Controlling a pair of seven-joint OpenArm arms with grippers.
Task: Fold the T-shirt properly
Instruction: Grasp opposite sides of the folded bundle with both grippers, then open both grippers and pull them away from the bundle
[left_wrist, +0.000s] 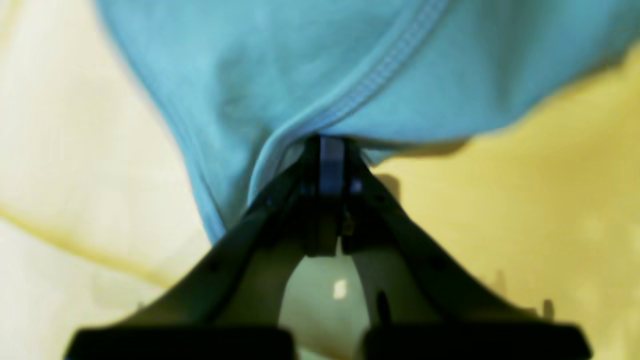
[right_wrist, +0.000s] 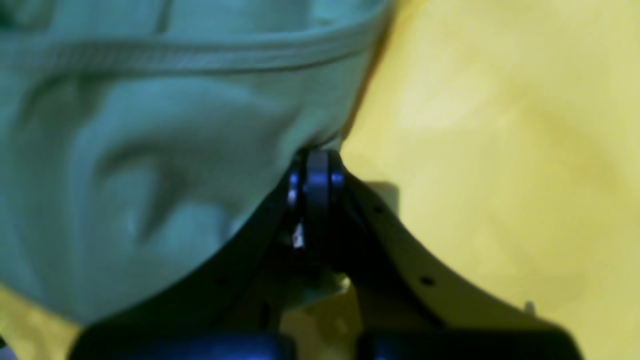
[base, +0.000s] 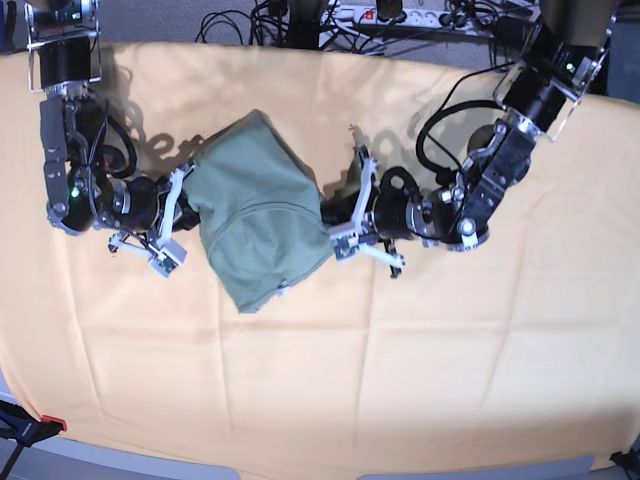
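T-shirt (base: 258, 215) hangs above mid-table, a bunched sage-green bundle over the pale orange-yellow cloth (base: 400, 340), strung between the two arms. Its far corner peaks upward, its near end sags into a rounded lobe. Nothing about it looks square yet, so the fold reads as only partway done.

Right gripper (base: 183, 200), on the base view's left, has its jaws clamped tight on the shirt's edge; the right wrist view shows wrinkled knit and a stitched hem bunched right at the tips. Left gripper (base: 338, 228) pinches the opposite edge, jaws closed, with a seam running straight into the tips (left_wrist: 330, 150).

Now the danger. Both pinches look shallow, taken right at the border of the fabric. If the arms pull apart unevenly, soft knit could slide free of one side and the bundle would slump. Layers may be caught together too, so a lift could drag the whole wad rather than one flap. And the yellow cloth lies well beneath, but a low pass might snag it and ruck it up.
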